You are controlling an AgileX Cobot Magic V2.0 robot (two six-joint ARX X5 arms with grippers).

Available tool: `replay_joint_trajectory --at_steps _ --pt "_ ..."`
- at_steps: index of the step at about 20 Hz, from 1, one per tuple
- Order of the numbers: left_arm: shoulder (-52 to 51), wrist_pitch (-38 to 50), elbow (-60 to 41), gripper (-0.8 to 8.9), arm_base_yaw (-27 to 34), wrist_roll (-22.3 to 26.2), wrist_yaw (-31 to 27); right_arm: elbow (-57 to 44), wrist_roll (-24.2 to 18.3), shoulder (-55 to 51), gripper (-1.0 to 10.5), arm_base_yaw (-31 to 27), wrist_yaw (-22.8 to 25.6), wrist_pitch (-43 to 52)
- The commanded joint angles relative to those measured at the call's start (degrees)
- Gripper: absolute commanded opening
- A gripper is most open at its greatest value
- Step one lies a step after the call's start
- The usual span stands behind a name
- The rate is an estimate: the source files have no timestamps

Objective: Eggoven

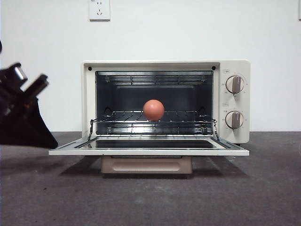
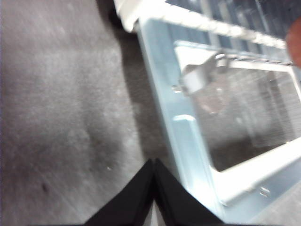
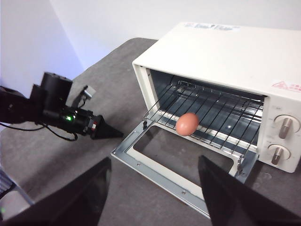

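Pincer first: we see our left pincer clenched, its two black jaws meeting at a point with nothing between them, low over the grey surface just beside the outer edge of the dropped oven door; it touches nothing. Our right pincer hangs released, jaws spread wide and empty, raised above and in front of the oven, well apart from it.

We find the reddish-brown egg resting on the wire rack inside the cream toaster oven, about at the rack's middle, near its front edge. Its door lies fully open and level, the tan handle below its front lip. Two knobs sit on the panel beside the cavity. Behind, a socket sits on the white wall
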Motion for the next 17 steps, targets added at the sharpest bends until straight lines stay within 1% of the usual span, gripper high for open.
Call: replay_joint_trajectory --at_steps 1,3,7,9,12,15,17 --pt "3.91 3.48 0.09 0.06 -0.11 -1.20 1.77 1.14 -0.24 0.09 3.0 0.61 1.11 0.31" --pt "6.01 4.79 0.09 0.06 -0.11 -1.16 2.36 1.14 -0.22 0.11 3.0 0.61 1.11 0.31" --pt "8.96 7.54 0.11 0.06 -0.31 -1.25 5.92 1.14 -0.24 0.20 3.0 0.61 1.73 0.35" --pt "9.90 7.74 0.11 0.06 -0.74 -1.36 7.10 1.14 -0.24 0.20 3.0 0.61 2.82 0.31" --pt "10.80 8.66 0.11 0.06 -1.51 -1.51 9.77 1.14 -0.22 0.20 3.0 0.61 2.89 0.33" --pt "10.88 10.69 0.11 0.06 -1.55 -3.58 13.86 1.14 -0.24 0.20 3.0 0.61 3.04 0.33" --pt "10.88 13.51 0.13 0.06 -1.18 -6.56 16.48 1.14 -0.24 0.20 3.0 0.61 3.04 0.31"
